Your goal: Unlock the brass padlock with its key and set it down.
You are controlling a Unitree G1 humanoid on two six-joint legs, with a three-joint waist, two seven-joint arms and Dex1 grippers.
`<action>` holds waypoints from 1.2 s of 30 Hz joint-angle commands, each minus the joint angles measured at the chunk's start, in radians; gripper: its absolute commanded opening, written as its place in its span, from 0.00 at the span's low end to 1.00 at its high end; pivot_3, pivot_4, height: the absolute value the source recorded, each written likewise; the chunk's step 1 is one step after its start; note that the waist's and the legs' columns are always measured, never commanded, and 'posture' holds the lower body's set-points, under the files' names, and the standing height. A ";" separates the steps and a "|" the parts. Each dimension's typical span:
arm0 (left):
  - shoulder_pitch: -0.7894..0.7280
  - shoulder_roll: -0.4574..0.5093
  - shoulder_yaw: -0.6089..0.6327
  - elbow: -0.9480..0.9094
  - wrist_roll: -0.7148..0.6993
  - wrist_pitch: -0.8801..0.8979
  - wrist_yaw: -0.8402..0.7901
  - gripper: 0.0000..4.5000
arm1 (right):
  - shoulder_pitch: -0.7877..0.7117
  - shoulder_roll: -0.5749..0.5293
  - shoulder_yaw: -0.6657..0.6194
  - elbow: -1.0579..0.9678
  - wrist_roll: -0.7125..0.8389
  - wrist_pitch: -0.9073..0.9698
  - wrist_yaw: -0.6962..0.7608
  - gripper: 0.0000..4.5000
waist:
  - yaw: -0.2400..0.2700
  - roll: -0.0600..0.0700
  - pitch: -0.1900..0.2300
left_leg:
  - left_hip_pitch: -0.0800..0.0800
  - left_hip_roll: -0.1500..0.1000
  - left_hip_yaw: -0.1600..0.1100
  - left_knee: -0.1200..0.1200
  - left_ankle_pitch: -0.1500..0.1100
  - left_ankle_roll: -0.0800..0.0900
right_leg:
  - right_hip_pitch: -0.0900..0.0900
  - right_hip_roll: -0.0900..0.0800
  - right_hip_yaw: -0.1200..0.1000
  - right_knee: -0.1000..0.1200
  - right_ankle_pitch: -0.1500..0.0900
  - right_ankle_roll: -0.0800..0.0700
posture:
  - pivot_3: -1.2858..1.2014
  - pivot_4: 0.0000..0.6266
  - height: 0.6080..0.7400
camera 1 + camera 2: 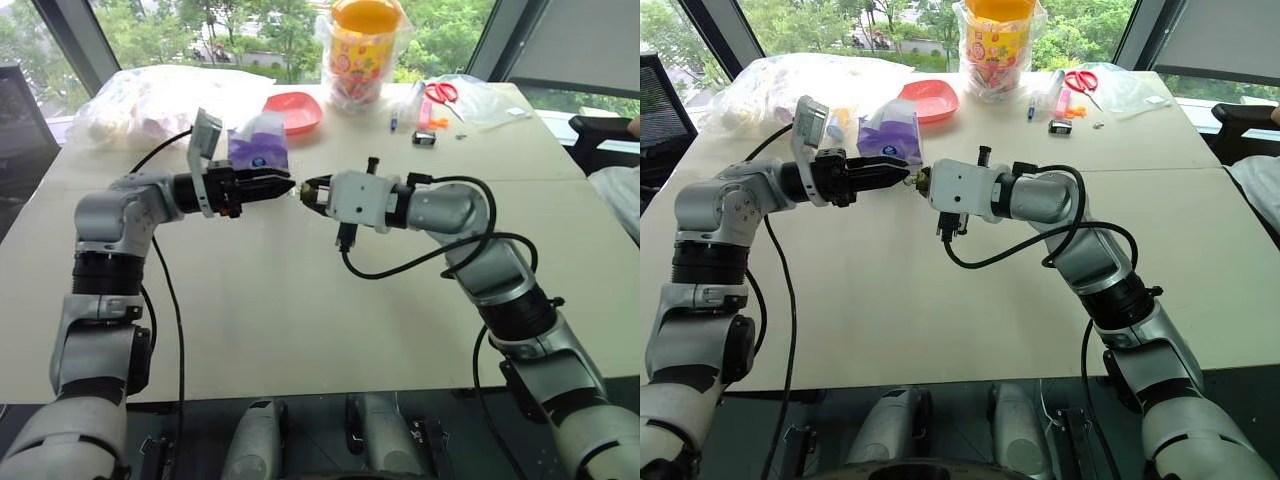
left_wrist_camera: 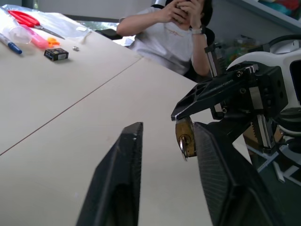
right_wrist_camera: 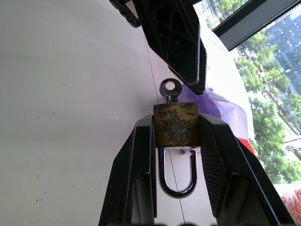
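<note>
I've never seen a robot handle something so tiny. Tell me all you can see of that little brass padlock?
The brass padlock is a small, tarnished golden block stamped with lettering, with a shiny silver U-shaped shackle that looks open. The right gripper clamps its body between two black fingers, above the table. The key sits in its keyhole, round head sticking out toward the open left gripper.

From overhead we can barely make out the padlock between the two grippers. The key's blade is buried in the lock body. The seated person's head is cut off at the top edge.
</note>
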 commanded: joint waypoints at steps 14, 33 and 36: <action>-0.038 -0.066 -0.058 0.040 0.034 -0.052 -0.037 0.46 | -0.036 0.021 -0.017 0.009 -0.036 -0.036 -0.006 0.15 | 0.001 0.000 0.000 | 0.000 -0.001 0.000 0.000 0.000 0.000 | 0.000 0.000 0.000 0.000 0.000 0.000 | 0.52 0.24 1.00; -0.046 -0.082 -0.052 0.063 0.049 -0.066 -0.042 0.00 | -0.002 -0.001 -0.054 -0.019 -0.028 0.030 0.002 0.81 | 0.002 0.000 0.000 | 0.000 -0.001 0.000 0.000 0.000 0.000 | 0.000 -0.001 0.000 0.000 0.000 0.000 | 0.52 0.24 1.00; -0.030 -0.072 -0.042 0.047 0.041 -0.052 -0.038 0.00 | 0.026 0.008 -0.128 -0.063 0.025 0.142 -0.025 0.98 | 0.004 0.000 0.000 | 0.000 -0.001 0.000 0.000 0.000 0.000 | 0.000 -0.001 0.000 0.000 0.000 0.000 | 0.52 0.24 1.00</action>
